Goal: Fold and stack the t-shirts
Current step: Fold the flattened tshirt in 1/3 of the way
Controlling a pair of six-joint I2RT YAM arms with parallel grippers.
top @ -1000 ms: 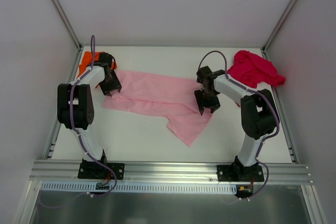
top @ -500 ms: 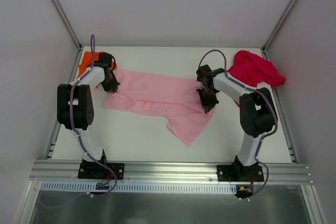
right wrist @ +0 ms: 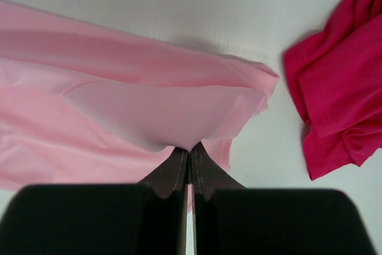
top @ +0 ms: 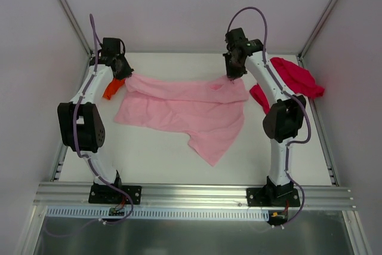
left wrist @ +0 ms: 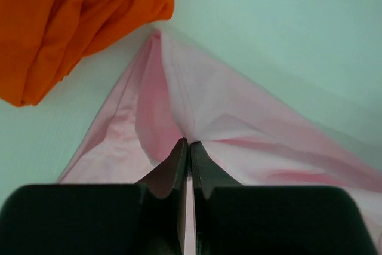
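orange tee (left wrist: 71, 22) cut off top-left, red tee (right wrist: 340, 88) cut off right

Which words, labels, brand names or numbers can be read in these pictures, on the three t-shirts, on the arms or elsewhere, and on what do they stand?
None can be read.
The pink t-shirt, the orange t-shirt and the red t-shirt are plain, with no print showing.
The left arm, the right arm and the frame rail show no legible marking.
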